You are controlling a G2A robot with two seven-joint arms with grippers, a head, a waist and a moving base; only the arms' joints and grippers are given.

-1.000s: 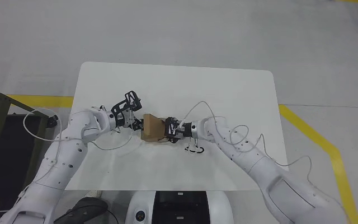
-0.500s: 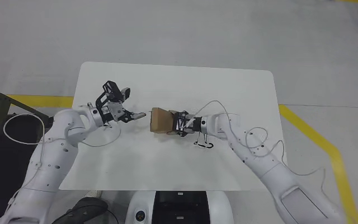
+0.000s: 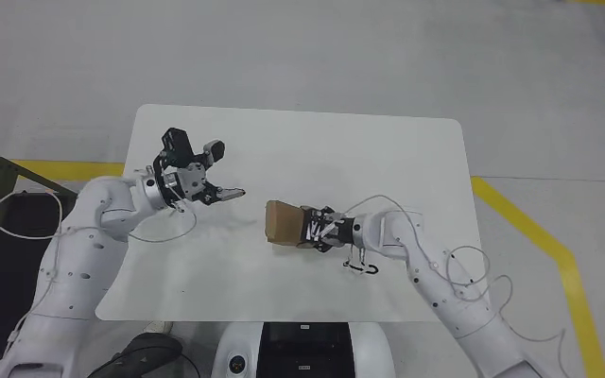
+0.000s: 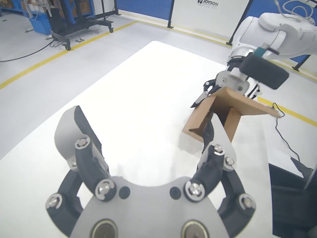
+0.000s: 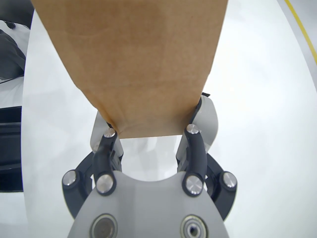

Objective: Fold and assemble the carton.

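Matt brown cardboard carton (image 3: 282, 223) on a smooth white table (image 3: 378, 151).

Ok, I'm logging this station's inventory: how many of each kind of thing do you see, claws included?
Brown carton: 1
Claws: 2 (left claw open, right claw shut on the carton)
White table: 1
Total: 4

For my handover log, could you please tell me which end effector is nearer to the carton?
Right. The right end effector grips the carton at one edge; the left end effector hangs open over the table, apart from the carton.
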